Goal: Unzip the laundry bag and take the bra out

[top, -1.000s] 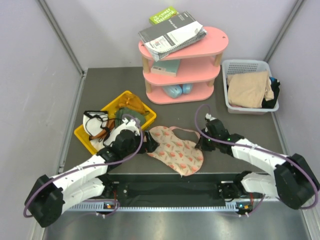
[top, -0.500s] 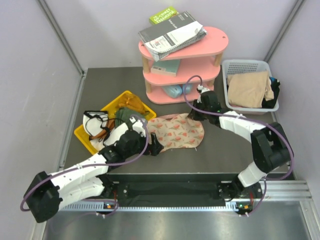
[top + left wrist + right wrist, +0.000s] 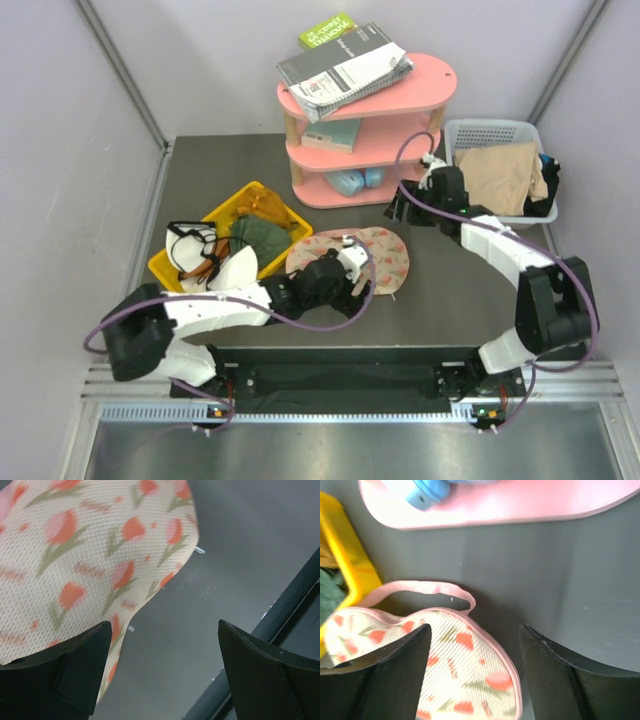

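The laundry bag (image 3: pixel 378 256) lies flat on the dark table in front of the pink shelf, an oval cream pouch with a red-and-green print (image 3: pixel 90 555) and pink trim (image 3: pixel 455 680). Its thin pink loop strap (image 3: pixel 420 587) curls off the far side. My left gripper (image 3: pixel 347 288) (image 3: pixel 162 665) stands open at the bag's near edge, with bare table between its fingers. My right gripper (image 3: pixel 396 212) (image 3: pixel 475 675) is open just above the bag's far right end, holding nothing. The bra is hidden.
A yellow bin (image 3: pixel 165 270) (image 3: pixel 345 565) with cloths and glasses sits left of the bag. The pink shelf (image 3: pixel 365 100) (image 3: pixel 520 505) stands behind it, books on top. A white basket (image 3: pixel 500 132) holding a beige cloth (image 3: pixel 495 175) is at the back right.
My right gripper has let go of the bag, opened, and drawn back toward the shelf. The bag has settled flat as an oval. My left arm has reached right along its near edge.
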Motion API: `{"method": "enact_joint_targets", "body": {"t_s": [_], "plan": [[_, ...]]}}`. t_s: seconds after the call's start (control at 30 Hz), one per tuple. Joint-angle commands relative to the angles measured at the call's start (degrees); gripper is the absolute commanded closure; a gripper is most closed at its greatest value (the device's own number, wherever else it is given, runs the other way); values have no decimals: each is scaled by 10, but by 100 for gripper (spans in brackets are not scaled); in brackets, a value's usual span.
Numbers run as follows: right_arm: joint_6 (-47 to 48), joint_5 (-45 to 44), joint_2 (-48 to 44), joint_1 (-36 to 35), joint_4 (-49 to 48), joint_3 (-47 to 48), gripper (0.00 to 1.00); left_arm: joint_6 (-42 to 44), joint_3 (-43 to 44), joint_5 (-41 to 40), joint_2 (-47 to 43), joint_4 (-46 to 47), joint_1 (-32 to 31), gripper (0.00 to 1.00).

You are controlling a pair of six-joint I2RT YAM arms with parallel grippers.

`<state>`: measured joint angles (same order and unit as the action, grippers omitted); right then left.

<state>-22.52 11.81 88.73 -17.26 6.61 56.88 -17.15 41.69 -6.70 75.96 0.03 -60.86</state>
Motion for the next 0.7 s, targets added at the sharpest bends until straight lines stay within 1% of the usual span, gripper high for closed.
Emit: {"method": "enact_joint_targets", "body": {"t_s": [0.0,0.03,0.1,0.13,0.17,0.23,0.43,0.57,0.67], "plan": [[7,11,-105,37,24,-26,27,127,40,27,72,78,-16,9],[6,15,-118,43,27,-33,27,137,38,32,80,109,-17,12],[6,24,-152,67,35,-51,26,166,35,44,105,132,-17,15],[6,33,-164,73,38,-56,25,166,35,47,112,141,-17,19],[9,37,-172,85,47,-58,25,189,35,50,128,154,-17,22],[13,44,-195,95,57,-59,25,199,36,63,144,168,-17,26],[17,62,-227,120,68,-56,23,210,43,63,195,198,-17,26],[16,73,-232,127,65,-59,23,211,44,38,222,206,-17,26],[13,84,-234,129,57,-66,23,208,46,19,240,219,-16,32]]}}
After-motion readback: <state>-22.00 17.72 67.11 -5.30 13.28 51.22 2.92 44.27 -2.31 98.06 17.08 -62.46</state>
